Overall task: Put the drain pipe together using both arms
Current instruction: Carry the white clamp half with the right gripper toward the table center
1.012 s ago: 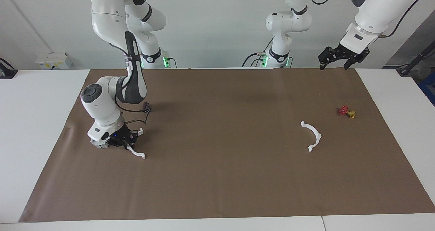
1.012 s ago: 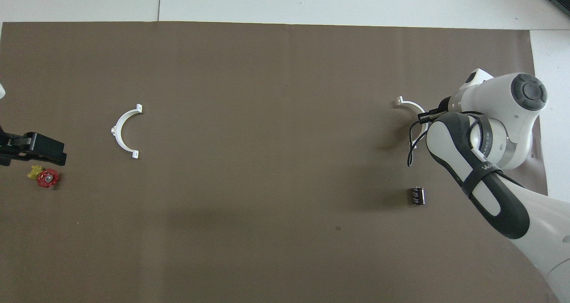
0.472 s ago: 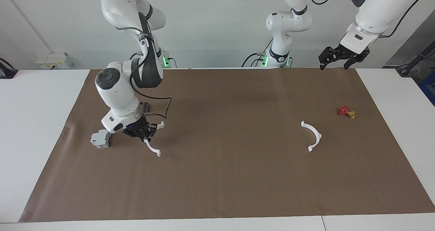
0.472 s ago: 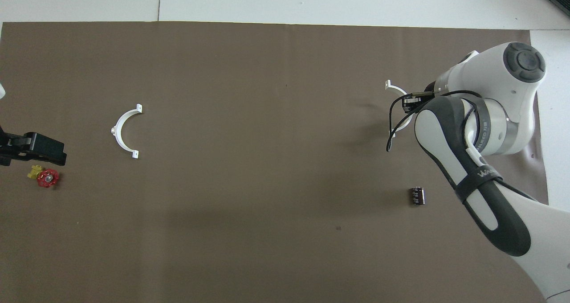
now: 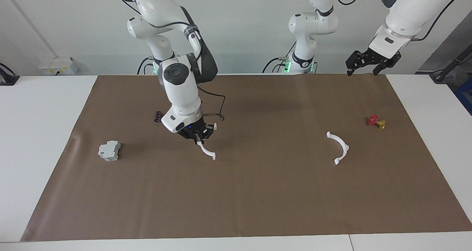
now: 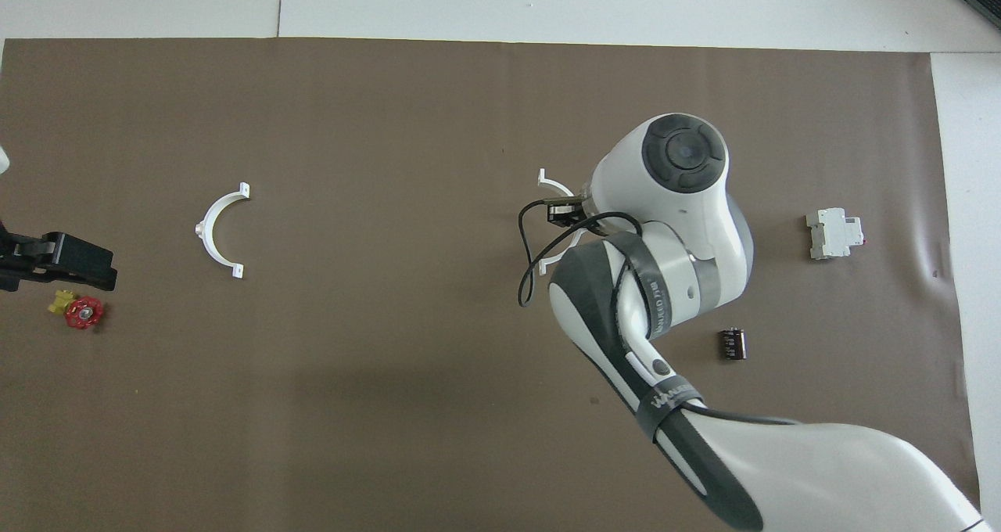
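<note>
Now the right hand (image 5: 197, 136) hangs in the air over the brown mat (image 5: 258, 206), a bit left of the middle of the facing view. Its fingers are pinched tight on one white half-ring (image 5: 207, 151). The half-ring is held about level in the hand, with both end tabs well above the mat. From overhead, the big white right arm (image 6: 665, 227) covers the middle of this half-ring, and both curved ends peek out near the middle of the frame.

The other half-ring (image 5: 340, 147) lies flat on the mat at the right of the facing view, well apart from the first one. In the overhead view it is at the left (image 6: 219, 231).

The left hand (image 5: 370, 61) waits high up at the upper right of the facing view, over the edge of the mat. Its fingers are spread apart and hold nothing. A little red and yellow valve (image 5: 376, 121) sits on the mat, near the lying half-ring.

A grey-white block (image 5: 109, 150) sits at the left of the facing view. A small black cylinder (image 6: 733, 343) lies on the mat at the lower right of the overhead view. The white desk (image 5: 44, 133) shows around the mat.
</note>
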Action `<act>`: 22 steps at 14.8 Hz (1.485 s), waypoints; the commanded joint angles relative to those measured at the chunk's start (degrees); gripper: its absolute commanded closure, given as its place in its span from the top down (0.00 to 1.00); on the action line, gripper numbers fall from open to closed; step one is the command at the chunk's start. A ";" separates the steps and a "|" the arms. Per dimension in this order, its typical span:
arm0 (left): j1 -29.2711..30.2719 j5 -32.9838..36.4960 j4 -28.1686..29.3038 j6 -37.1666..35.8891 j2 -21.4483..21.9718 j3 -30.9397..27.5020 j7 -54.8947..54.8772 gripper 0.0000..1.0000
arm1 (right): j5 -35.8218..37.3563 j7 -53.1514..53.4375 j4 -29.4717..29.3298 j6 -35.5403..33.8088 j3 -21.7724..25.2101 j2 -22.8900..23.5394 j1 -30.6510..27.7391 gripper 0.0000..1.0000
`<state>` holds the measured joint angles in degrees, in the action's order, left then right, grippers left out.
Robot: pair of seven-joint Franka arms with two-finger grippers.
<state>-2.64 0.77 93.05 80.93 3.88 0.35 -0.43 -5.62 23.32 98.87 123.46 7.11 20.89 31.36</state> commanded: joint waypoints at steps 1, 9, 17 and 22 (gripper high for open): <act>-0.52 -0.68 0.90 0.63 0.51 -0.61 0.70 1.00 | 1.14 7.06 -2.45 4.05 0.27 4.33 2.74 0.00; -0.61 -0.68 0.90 1.07 0.34 -0.61 0.70 1.00 | 4.66 9.37 -1.49 7.40 0.27 7.85 7.23 0.00; -0.61 -0.68 0.99 1.34 0.34 -0.61 0.78 1.00 | 4.57 10.52 1.94 12.15 0.27 7.77 7.93 0.00; -0.61 -0.68 0.99 1.34 0.34 -0.61 0.70 1.00 | 4.39 11.57 1.85 12.24 0.27 7.85 7.93 1.00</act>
<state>-2.64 0.76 93.15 81.24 3.79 0.35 -0.42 -2.19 32.36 100.13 134.08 7.32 28.88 39.06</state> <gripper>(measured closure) 0.000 0.758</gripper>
